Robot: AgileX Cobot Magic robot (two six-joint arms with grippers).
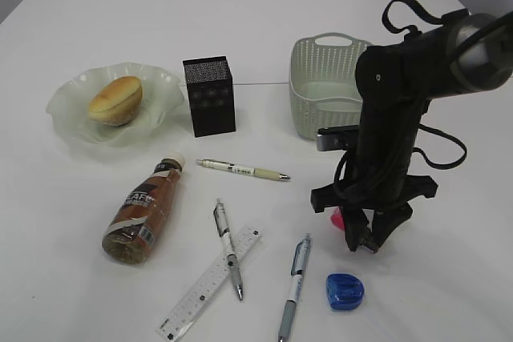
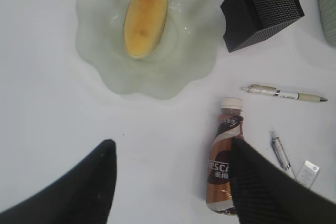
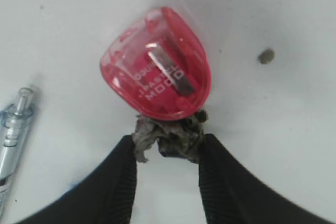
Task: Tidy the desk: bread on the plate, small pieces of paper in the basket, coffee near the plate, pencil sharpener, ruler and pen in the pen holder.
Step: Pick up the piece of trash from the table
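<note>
**Right gripper pinches a paper scrap beside the red sharpener**

Your right gripper stands low over the desk, its two black fingers drawn narrow around a small crumpled grey scrap of paper. The scrap sits squeezed between the tips and touches the near edge of a red pencil sharpener, which lies flat on the white top just beyond the fingers. A clear pen shows at the left edge of that wrist view.

In the outside view you see a blue sharpener lying near the right gripper, toward the camera, and a pen with a blue grip to its left. Further left a grey pen rests across the ruler. A cream pen lies nearer the middle.

Your left gripper hangs above the desk with its fingers spread wide and nothing between them. Below it the coffee lies on its side, cap pointing toward the plate, near it but apart. The bread lies in the plate. The pen holder stands upright just right of the plate, and the basket stands further right, behind the right arm
</note>
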